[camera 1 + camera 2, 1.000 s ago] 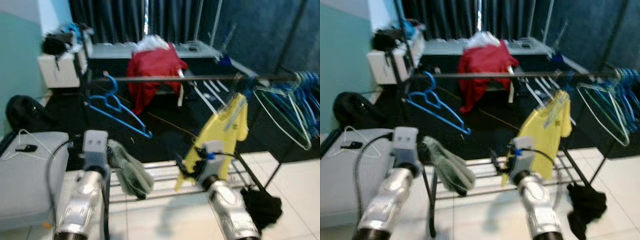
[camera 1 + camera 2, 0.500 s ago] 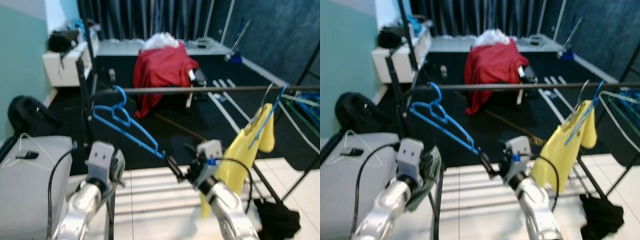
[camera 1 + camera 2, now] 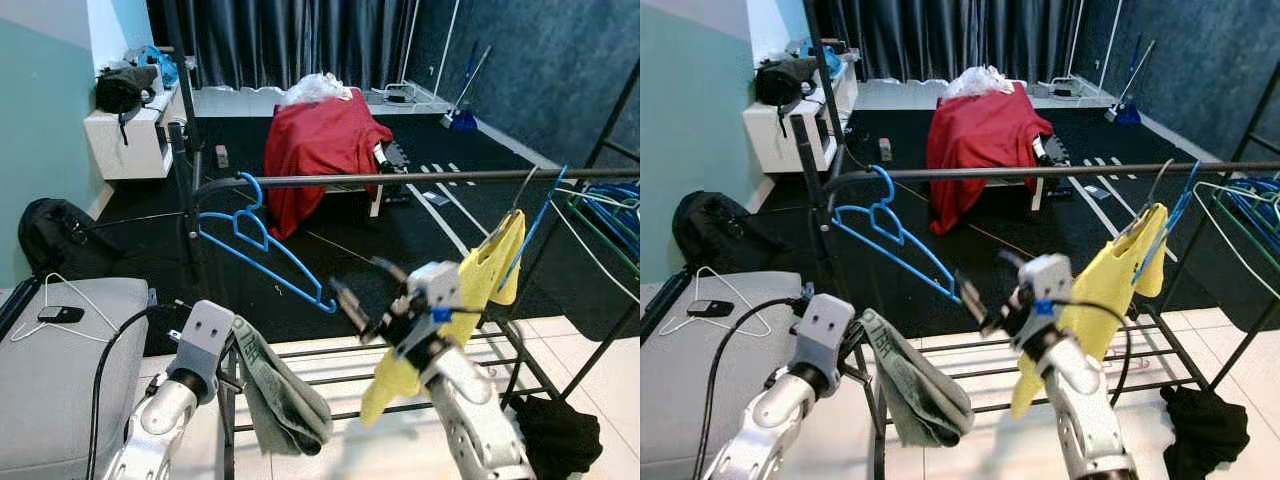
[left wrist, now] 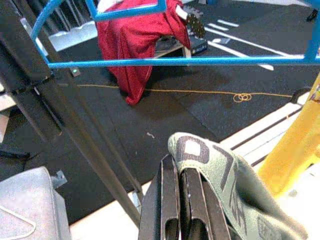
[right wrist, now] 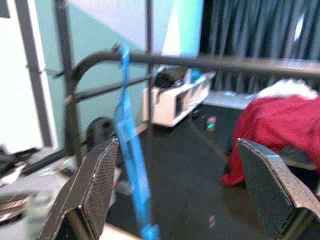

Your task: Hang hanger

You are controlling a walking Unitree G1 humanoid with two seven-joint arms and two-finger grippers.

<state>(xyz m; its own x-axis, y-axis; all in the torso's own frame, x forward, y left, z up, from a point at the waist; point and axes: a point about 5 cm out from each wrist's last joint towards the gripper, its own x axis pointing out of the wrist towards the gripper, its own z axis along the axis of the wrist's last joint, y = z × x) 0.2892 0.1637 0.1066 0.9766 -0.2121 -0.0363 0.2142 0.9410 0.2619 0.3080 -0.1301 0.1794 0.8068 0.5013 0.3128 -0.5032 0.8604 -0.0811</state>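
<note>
Grey cloth (image 4: 225, 175) bears large lettering, unreadable.

Head eyes look down across the rail (image 3: 400, 179); both wrist cameras share its blue hanger (image 5: 131, 165).

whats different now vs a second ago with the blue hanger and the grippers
The right gripper, open, has moved from beside the yellow shirt to the blue hanger's low end. The hanger stays hooked on the rail. The left gripper stays shut on the grey-green cloth. The yellow shirt still hangs there; the camera has also shifted.
</note>
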